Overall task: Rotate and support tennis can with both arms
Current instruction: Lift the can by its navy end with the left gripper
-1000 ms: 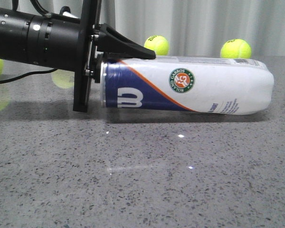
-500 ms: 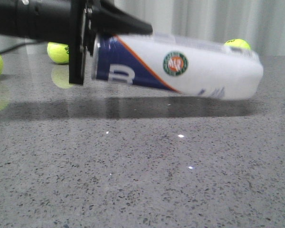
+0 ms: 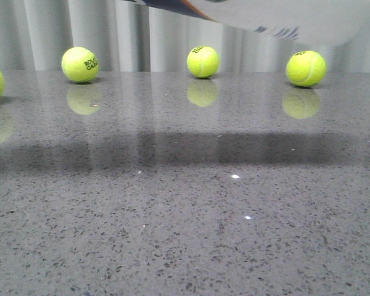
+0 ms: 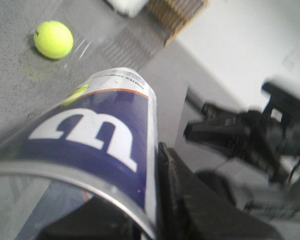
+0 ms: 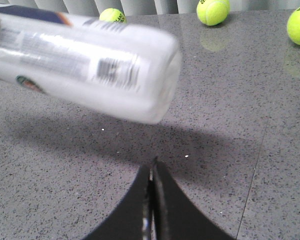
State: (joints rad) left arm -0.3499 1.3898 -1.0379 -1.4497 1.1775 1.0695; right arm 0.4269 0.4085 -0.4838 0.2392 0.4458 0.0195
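Grey speckled tabletop point(image 3: 191, 234) runs back to a pale curtain, with yellow-green tennis balls point(image 3: 203, 61) spaced along its far edge, and it now lies bare where the tennis can point(image 3: 277, 15) rested a second ago. Then the can lay on its side on the stone with the left pincer at its navy, metal-rimmed end; half a second ago that end was tilted up; now the whole tube is off the surface, its white and navy underside crossing the top of the front view above a long shadow. From the left wrist, the left pincer point(image 4: 155, 210) has one black finger pressed against the can's side by the rim, so it looks clamped on the navy end, though the other finger is hidden behind the tube. From the right wrist, the right pincer point(image 5: 151, 200) has its two fingers pressed together on nothing, and the can's white end floats, blurred by motion, above the tabletop and well apart from it. The lift seems done, and done one-handed: the tube hangs from a grip at one end, its free end unsupported. My judgement is that the supporting half of the task is still ahead, and the right pincer would have to part its fingers before it could take the white end. Until then any turning loads the left grip alone, and a slip at the smooth rim is the likely risk.
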